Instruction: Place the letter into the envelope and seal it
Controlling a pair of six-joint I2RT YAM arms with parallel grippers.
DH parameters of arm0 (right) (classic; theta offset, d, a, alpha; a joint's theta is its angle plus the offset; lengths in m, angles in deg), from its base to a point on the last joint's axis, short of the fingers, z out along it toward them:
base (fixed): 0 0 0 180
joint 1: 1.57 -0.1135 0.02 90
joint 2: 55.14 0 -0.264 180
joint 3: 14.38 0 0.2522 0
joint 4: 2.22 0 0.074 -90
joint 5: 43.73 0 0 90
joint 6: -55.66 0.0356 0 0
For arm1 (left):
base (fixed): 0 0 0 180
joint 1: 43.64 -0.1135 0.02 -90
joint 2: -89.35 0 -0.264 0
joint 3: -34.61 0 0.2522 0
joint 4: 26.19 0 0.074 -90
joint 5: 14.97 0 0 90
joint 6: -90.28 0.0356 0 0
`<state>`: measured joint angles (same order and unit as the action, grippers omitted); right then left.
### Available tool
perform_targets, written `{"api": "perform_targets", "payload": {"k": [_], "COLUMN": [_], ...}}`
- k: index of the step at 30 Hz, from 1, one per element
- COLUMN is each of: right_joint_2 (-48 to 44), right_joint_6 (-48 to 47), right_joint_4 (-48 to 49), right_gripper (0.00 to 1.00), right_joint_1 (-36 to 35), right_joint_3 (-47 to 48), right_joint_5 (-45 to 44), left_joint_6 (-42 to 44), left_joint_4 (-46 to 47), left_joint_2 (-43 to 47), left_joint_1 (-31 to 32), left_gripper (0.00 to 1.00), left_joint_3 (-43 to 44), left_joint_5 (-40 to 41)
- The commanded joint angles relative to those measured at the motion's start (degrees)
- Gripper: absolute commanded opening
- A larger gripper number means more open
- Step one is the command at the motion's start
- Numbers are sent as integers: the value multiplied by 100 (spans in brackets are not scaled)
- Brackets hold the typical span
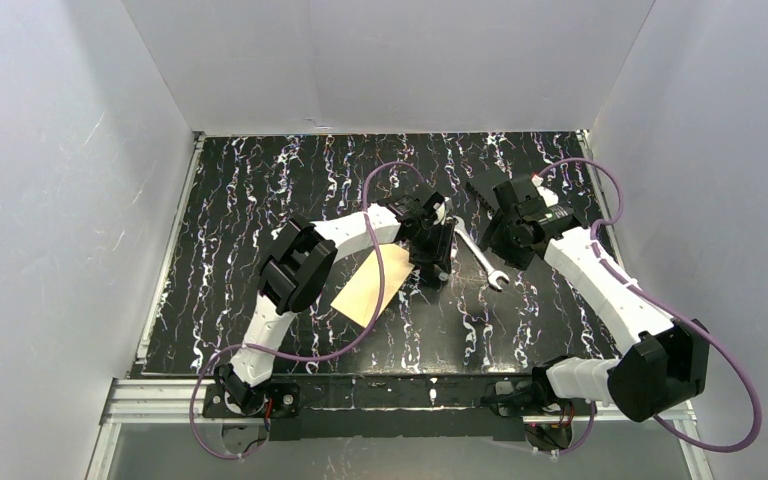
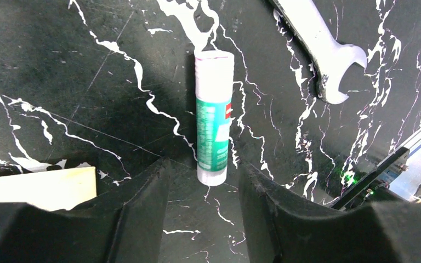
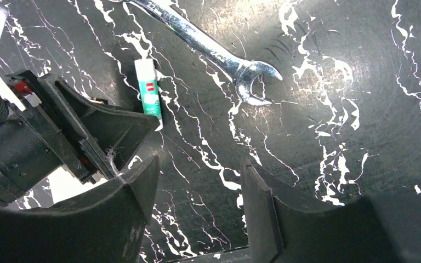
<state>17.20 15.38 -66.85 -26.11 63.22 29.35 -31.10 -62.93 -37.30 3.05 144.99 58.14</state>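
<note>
From above, the tan letter (image 1: 370, 285) lies flat and slantwise on the black marbled bench (image 1: 240, 200), near the middle. The left arm's forearm passes over its far corner and a purple cable (image 1: 380, 290) crosses it. The left gripper (image 1: 432, 268) points down at the bench just right of the letter. A wrench (image 1: 480, 258) lies between it and the right gripper (image 1: 508, 250). In the left wrist view, the left gripper (image 2: 205, 164) has its fingers (image 2: 148, 192) apart, and the near end of a green-and-white glue stick (image 2: 214, 118) lies loose on the bench between their tips. A corner of the letter (image 2: 38, 189) shows at lower left, and the wrench's (image 2: 329, 49) open end at upper right. In the right wrist view, the right gripper (image 3: 200, 164) stands with its fingers apart over bare bench. The wrench (image 3: 219, 57) and glue stick (image 3: 149, 93) lie beyond it, and the left gripper (image 3: 104, 129) is at left.
</note>
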Motion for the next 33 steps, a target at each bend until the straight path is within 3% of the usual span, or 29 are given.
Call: {"api": "perform_targets", "payload": {"k": [1, 7, 12, 15, 16, 17, 18, 25, 26, 27, 33], "right_joint_2": [-279, -482, -618, -754, -834, -921, -1029, -1935, -1983, -2008, -1640], "right_joint_6": [116, -53, -434, -597, -671, -758, -811, -1301, -1400, -1545, -2638], "right_joint_4": [-146, -124, -172, -297, -325, -327, -343, -396, -484, -560, -1338], "right_gripper": [64, 66, 71, 71, 71, 71, 71, 85, 95, 98, 99], "right_joint_1": [-7, -7, -6, -2, -7, -7, -6, -5, -7, -7, -6], "right_joint_3": [8, -5, 177, 425, 530, 624, 741, 1892, 2182, 2520, 4583], "right_joint_5": [37, 403, 554, 519, 516, 500, 452, 81, 9, 3, -387], "left_joint_6": [74, 131, 267, 437, 521, 583, 648, 639, 598, 623, 615], "left_joint_4": [-287, 200, 238, -397, -549, -711, -859, -2519, -2778, -2983, -4099], "left_joint_2": [139, 650, 1592, 2420, 2861, 3227, 3558, 5814, 6113, 6426, 7695], "left_joint_1": [26, 25, 25, 32, 31, 21, 18, 10, 9, 10, 7], "left_gripper": [48, 53, 59, 68, 77, 95, 98, 98, 98, 98, 98], "left_joint_3": [10, -193, -422, -470, -550, -653, -767, -1037, -987, -943, -316], "left_joint_5": [83, -421, -550, 108, 480, 761, 1035, 2267, 2403, 2508, 3830]}}
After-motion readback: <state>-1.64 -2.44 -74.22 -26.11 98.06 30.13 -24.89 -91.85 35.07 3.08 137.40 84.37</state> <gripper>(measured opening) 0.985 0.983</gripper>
